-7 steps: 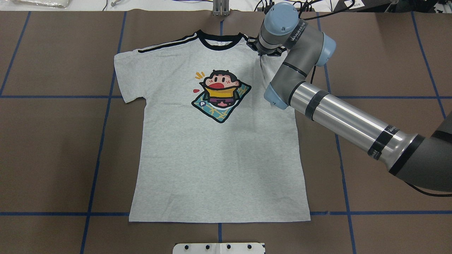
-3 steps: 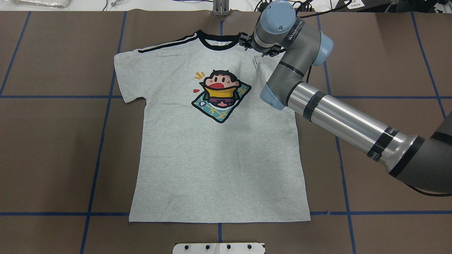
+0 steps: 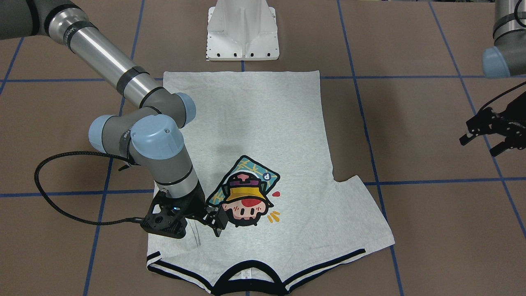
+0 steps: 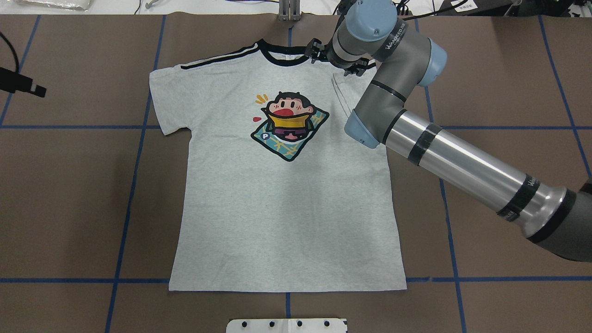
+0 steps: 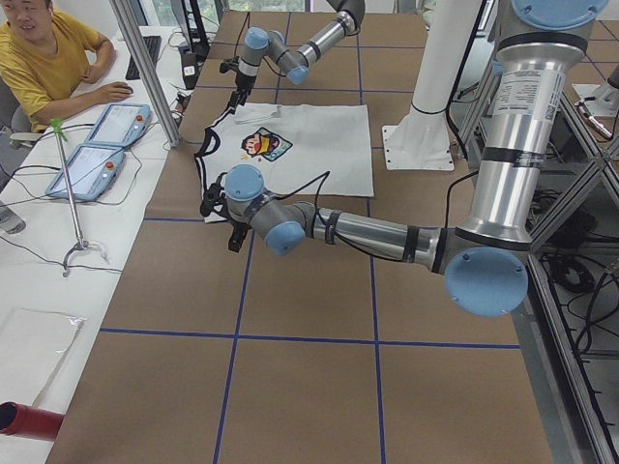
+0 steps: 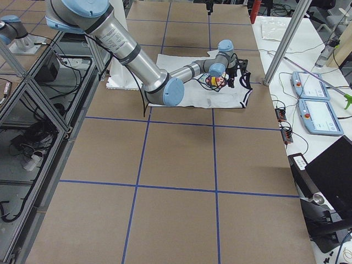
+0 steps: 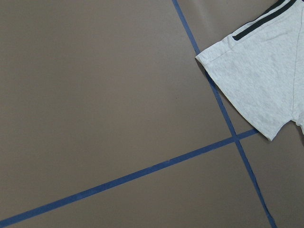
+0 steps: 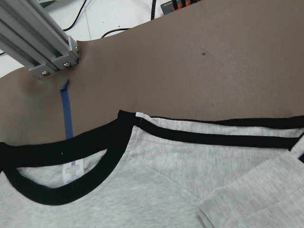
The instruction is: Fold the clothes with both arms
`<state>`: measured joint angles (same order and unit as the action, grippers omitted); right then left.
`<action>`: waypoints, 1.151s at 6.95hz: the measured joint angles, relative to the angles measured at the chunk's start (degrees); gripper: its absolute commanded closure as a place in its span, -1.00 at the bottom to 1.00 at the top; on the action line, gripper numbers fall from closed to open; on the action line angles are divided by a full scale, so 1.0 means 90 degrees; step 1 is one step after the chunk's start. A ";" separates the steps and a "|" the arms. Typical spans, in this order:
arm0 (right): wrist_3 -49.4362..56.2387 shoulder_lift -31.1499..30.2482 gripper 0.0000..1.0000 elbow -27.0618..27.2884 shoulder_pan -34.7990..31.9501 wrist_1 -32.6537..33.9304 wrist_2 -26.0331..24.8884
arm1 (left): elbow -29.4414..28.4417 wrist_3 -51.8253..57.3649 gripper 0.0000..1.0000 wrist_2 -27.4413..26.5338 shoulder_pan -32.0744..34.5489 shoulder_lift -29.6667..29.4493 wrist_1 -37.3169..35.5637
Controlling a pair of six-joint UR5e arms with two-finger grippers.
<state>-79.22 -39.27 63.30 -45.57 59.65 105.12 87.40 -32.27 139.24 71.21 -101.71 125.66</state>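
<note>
Hiding the T-shirt's (image 4: 286, 208) shoulder, the right tool (image 3: 200, 230) seems parted.

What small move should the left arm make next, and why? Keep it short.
Probably move the left tool toward the near sleeve of the shirt. The tool hangs open over the table, off the shirt, and that sleeve lies flat and unfolded. The left wrist view catches nearly all of it.
</note>
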 measured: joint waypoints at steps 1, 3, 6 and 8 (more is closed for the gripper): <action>0.0012 -0.0348 -1.00 0.0587 -0.0020 0.0192 0.0197 | -0.0397 -0.0438 -0.98 -0.0101 -0.0301 -0.0505 -0.0002; 0.0082 -0.1284 -1.00 0.1718 -0.0161 0.0279 0.0642 | -0.1124 -0.1503 -0.95 -0.0642 -0.0876 -0.1408 0.0018; 0.0309 -0.2227 -1.00 0.2513 -0.0469 0.0240 0.1096 | -0.2151 -0.2312 -0.72 -0.1727 -0.1370 -0.2235 0.0298; 0.0393 -0.2430 -1.00 0.2600 -0.0498 0.0229 0.1104 | -0.3164 -0.2812 -0.41 -0.2290 -0.1562 -0.2735 0.1025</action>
<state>-75.68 -61.14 86.71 -50.05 61.71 115.06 58.93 -57.58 118.63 57.15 -126.32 134.89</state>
